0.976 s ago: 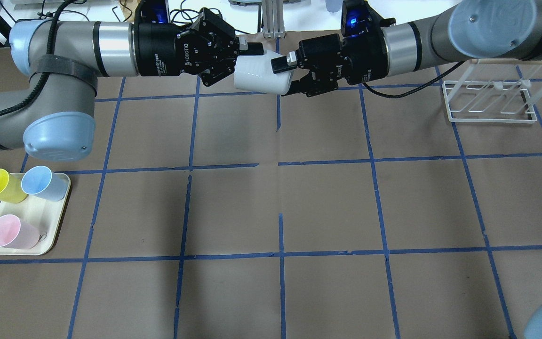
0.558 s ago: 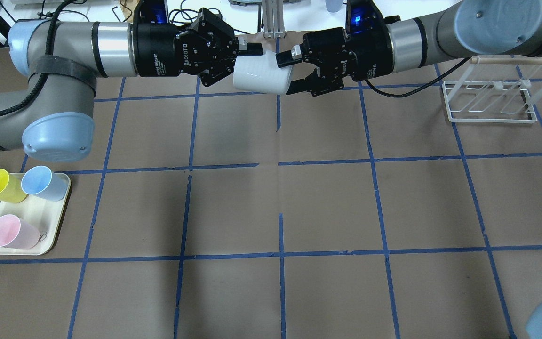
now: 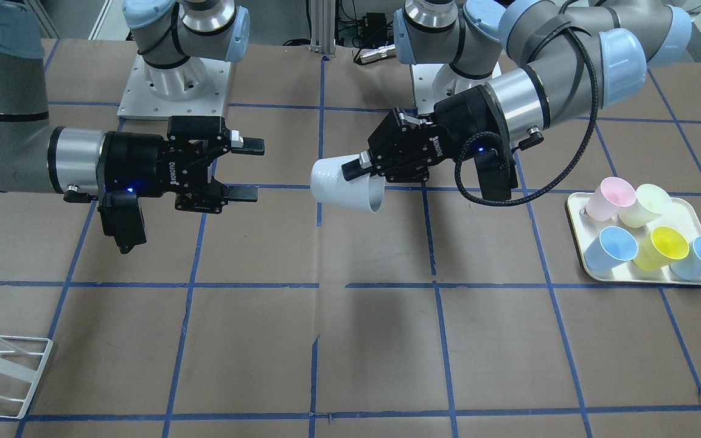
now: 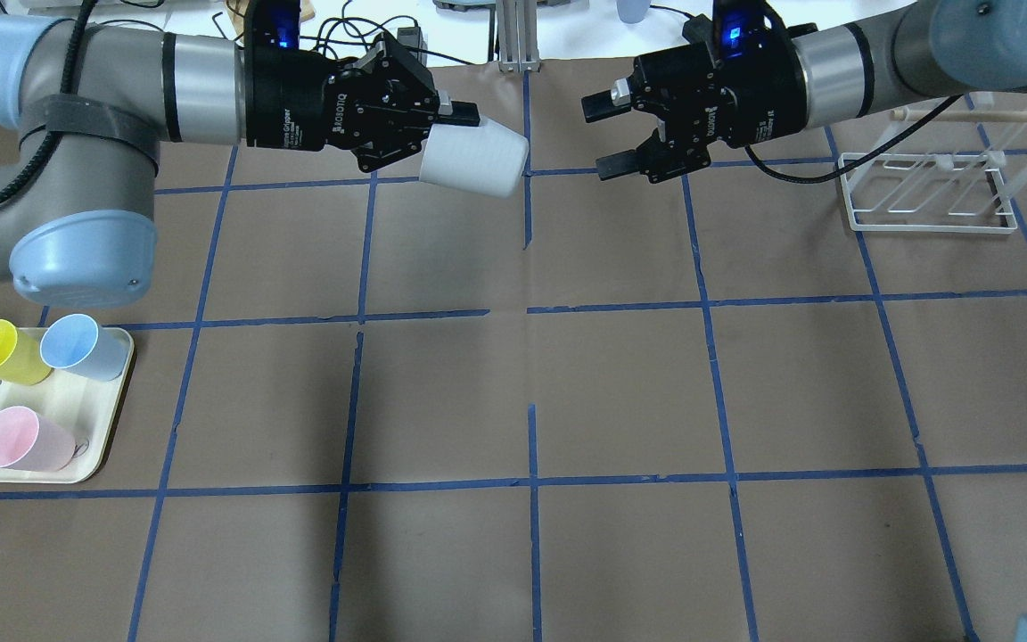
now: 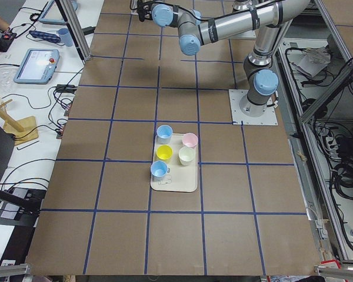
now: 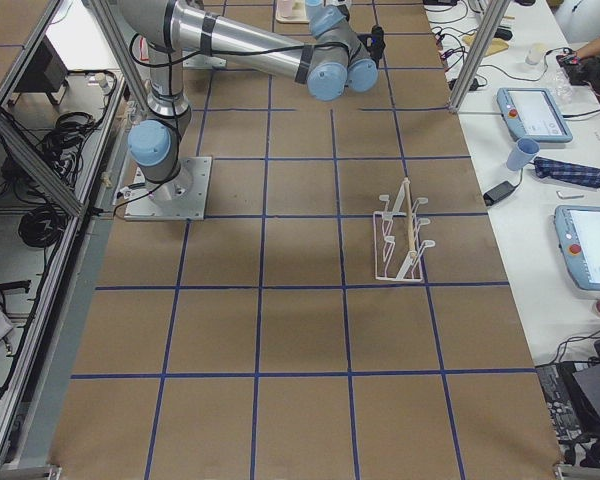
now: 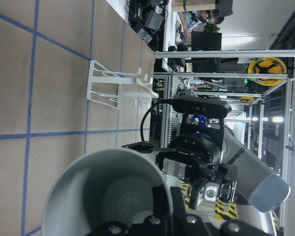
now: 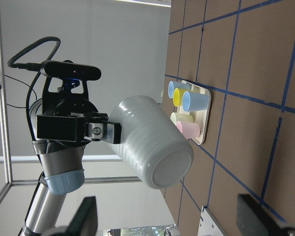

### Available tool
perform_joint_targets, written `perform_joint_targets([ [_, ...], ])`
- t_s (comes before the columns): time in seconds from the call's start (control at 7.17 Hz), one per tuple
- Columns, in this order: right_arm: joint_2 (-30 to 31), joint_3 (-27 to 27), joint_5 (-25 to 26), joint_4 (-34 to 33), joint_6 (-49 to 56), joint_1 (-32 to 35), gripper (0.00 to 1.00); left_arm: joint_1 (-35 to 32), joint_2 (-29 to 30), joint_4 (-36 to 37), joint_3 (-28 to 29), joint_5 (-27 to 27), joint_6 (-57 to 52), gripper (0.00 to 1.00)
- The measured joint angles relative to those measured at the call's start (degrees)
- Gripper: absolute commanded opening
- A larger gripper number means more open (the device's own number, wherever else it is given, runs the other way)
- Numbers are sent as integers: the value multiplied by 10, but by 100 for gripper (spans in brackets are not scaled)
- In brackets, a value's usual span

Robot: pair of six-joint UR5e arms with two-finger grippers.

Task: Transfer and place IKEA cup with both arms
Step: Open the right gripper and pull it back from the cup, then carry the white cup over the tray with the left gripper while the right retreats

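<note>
The IKEA cup point(image 4: 475, 159) is a pale grey ribbed tumbler, held on its side in mid-air over the table's far middle. My left gripper point(image 4: 451, 134) is shut on its rim, with one finger inside the cup and one outside. It also shows in the front view point(image 3: 345, 185) with the left gripper point(image 3: 359, 173) to the right of it. My right gripper point(image 4: 594, 137) is open and empty, a short gap to the right of the cup's base. The right wrist view shows the cup's base point(image 8: 155, 142) facing it. The left wrist view looks into the cup point(image 7: 108, 196).
A cream tray point(image 4: 112, 392) at the near left holds several coloured cups: blue, yellow, green and pink. A white wire rack point(image 4: 924, 192) with a wooden rod stands at the far right. Blue tape lines grid the brown table.
My right gripper had its fingers around the cup's base; it has drawn back to the right and stands apart, open. My left gripper has shifted a little left with the cup.
</note>
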State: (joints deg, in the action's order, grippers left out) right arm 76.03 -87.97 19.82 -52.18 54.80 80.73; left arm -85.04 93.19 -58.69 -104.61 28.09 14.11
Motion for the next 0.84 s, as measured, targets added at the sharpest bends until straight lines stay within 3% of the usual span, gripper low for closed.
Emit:
perform_joint_targets([
  [0.56, 54, 1, 67, -14, -163, -2, 100, 1, -54, -89, 24, 229, -85, 0],
  [0.84, 91, 6, 178, -117, -330, 0, 100, 2, -82, -151, 26, 406, -229, 0],
])
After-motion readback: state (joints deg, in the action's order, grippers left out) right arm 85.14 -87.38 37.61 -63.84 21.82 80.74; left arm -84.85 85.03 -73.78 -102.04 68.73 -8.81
